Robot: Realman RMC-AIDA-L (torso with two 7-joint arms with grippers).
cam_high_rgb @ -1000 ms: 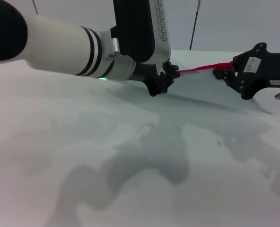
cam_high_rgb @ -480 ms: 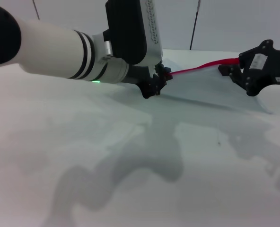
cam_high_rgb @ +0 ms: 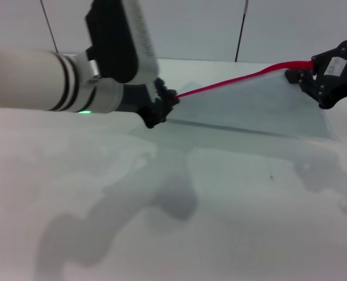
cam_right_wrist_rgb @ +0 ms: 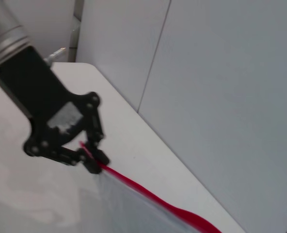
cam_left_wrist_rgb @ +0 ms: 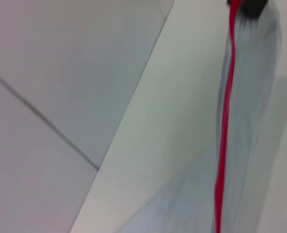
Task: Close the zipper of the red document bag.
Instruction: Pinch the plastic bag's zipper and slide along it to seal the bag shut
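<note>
left pincer [cam_high_rgb: 169, 100] pinching zipper [cam_high_rgb: 238, 79] — right pincer [cam_high_rgb: 302, 75] gripping bag's far end

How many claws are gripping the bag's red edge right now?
2. The left claw pinches the thin bright red zipper strip at the left end of the translucent pale blue-grey plastic pouch; the right claw holds the right end.

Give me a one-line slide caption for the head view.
Left end effector and right end effector hold the red zipper taut along the raised edge of the document bag.
</note>
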